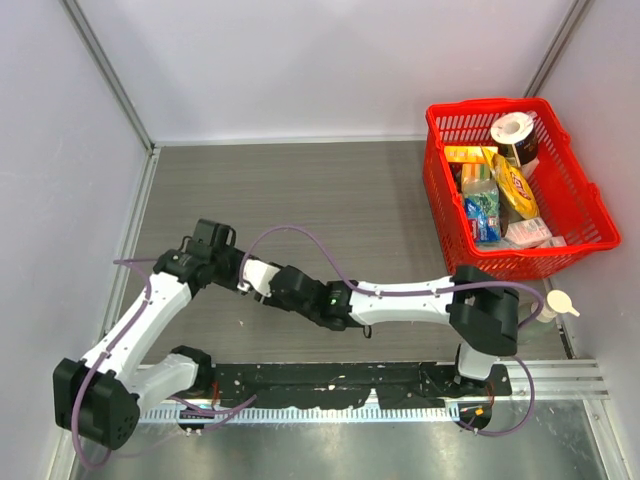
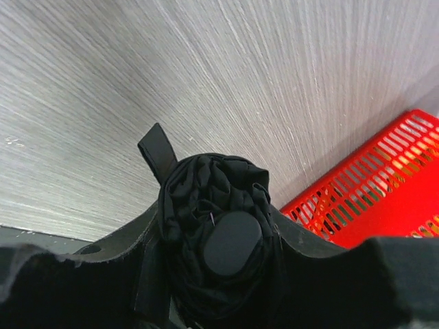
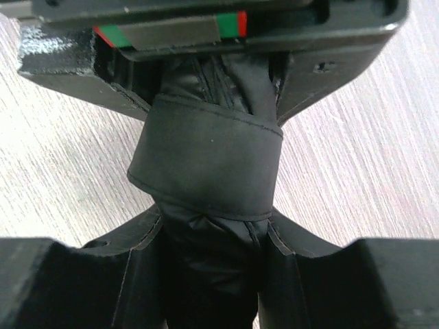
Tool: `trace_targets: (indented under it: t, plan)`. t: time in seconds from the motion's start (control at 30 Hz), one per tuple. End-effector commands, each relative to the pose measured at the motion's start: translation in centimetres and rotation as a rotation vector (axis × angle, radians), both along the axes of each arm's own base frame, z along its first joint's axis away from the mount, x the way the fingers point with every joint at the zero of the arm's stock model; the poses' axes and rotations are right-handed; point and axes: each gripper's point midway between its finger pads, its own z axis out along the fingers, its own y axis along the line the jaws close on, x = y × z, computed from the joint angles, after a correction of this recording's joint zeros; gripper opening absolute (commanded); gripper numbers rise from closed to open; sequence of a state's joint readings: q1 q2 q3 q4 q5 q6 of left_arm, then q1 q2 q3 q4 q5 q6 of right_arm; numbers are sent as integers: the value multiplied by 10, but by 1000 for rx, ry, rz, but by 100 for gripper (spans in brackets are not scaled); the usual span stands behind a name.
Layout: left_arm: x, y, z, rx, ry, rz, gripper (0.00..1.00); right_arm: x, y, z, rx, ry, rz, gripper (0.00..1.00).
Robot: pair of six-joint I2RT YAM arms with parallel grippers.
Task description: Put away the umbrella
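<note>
The umbrella (image 1: 297, 291), folded and black, lay level above the table (image 1: 300, 190), carried between my two grippers over the left part of the near half.

(a) Top view: my left gripper (image 1: 273, 283) met the umbrella from the left and my right gripper (image 1: 320, 301) from the right, the two close together along its length. The umbrella's outline was hard to tell from the black fingers there.

(b) Left wrist view: the umbrella was seen end-on, its canopy bunched in folds around a smooth oval cap (image 2: 233, 243). My left fingers (image 2: 140, 233) were closed against it on both sides, gripping it. A flat tab (image 2: 156, 147) stuck up beside the folds.

(c) Right wrist view: a wide band (image 3: 206, 168) wrapped the canopy tightly. My right gripper's jaws pressed the fabric from both sides just below the band, clamped on the umbrella; my left gripper's jaws held it just above the band.

(d) Surroundings: a red basket (image 1: 585, 200) stood at the table's far right corner, well apart from the umbrella. It held a white roll (image 1: 513, 128), a bottle (image 1: 481, 200) and several packets.
</note>
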State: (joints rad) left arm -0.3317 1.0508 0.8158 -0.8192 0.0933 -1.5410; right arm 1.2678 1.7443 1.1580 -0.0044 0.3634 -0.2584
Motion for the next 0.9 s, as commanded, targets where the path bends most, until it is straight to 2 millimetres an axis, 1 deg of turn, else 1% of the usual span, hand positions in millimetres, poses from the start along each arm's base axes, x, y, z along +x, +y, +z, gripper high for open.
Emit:
trace_targets:
  t: [0.0, 0.03, 0.07, 0.1, 0.13, 0.17, 0.2, 0.23, 0.27, 0.3, 0.33, 0.37, 0.43, 0.47, 0.5, 0.53, 0.57, 0.6, 0.63, 0.67, 0.7, 0.73, 0.77, 0.8, 0.83, 0.87]
  plan:
    - [16, -37, 49, -187, -245, -93, 20, 14, -7, 53, 217, -112, -62, 1]
    - [20, -40, 58, -199, -304, -108, 37, 13, -6, 65, 263, -121, -54, 1]
    - [22, -40, 63, -208, -351, -113, 46, 10, -9, 64, 264, -119, -39, 1]
    - [24, -40, 70, -215, -405, -119, 50, 10, -11, 70, 270, -128, -30, 1]
    - [26, -40, 78, -224, -464, -120, 53, 10, -14, 67, 251, -123, -24, 1]
    - [26, -39, 83, -234, -512, -118, 54, 13, -17, 70, 250, -123, -17, 1]
    - [28, -40, 87, -245, -557, -121, 50, 13, -21, 68, 231, -128, -9, 1]
    - [30, -41, 91, -261, -588, -120, 48, 14, -24, 70, 238, -124, 2, 1]
    - [31, -42, 92, -276, -601, -120, 44, 14, -27, 69, 230, -114, 6, 1]
    - [32, -45, 94, -291, -609, -128, 39, 16, -30, 74, 239, -114, 9, 1]
    - [33, -47, 92, -295, -603, -132, 39, 16, -32, 74, 228, -114, 14, 1]
    - [34, -50, 92, -305, -598, -141, 42, 16, -34, 76, 232, -109, 24, 1]
    - [36, -57, 92, -328, -598, -172, 54, 18, -39, 80, 230, -103, 31, 1]
    - [38, -61, 99, -339, -627, -197, 58, 19, -43, 79, 218, -102, 33, 1]
    - [39, -63, 102, -339, -649, -220, 55, 23, -47, 78, 215, -102, 25, 1]
    - [39, -65, 104, -334, -668, -238, 56, 27, -54, 79, 213, -95, 18, 1]
    - [40, -66, 108, -336, -696, -256, 59, 27, -55, 79, 213, -89, 21, 1]
    - [41, -69, 114, -350, -734, -271, 63, 28, -60, 80, 212, -83, 24, 1]
    - [41, -72, 120, -371, -767, -289, 69, 27, -63, 75, 189, -82, 29, 1]
    - [40, -75, 122, -380, -795, -316, 85, 27, -65, 80, 194, -85, 31, 1]
    - [40, -77, 126, -377, -824, -338, 92, 26, -69, 79, 180, -77, 29, 1]
    - [39, -78, 132, -376, -865, -364, 99, 26, -72, 84, 189, -76, 31, 1]
    - [38, -80, 138, -375, -904, -389, 99, 25, -75, 82, 170, -70, 33, 1]
    - [36, -81, 143, -370, -941, -419, 99, 26, -79, 89, 178, -81, 19, 1]
    - [33, -82, 151, -362, -998, -448, 100, 24, -87, 84, 139, -64, 11, 1]
    - [31, -83, 160, -355, -1047, -476, 100, 26, -94, 88, 135, -77, -12, 1]
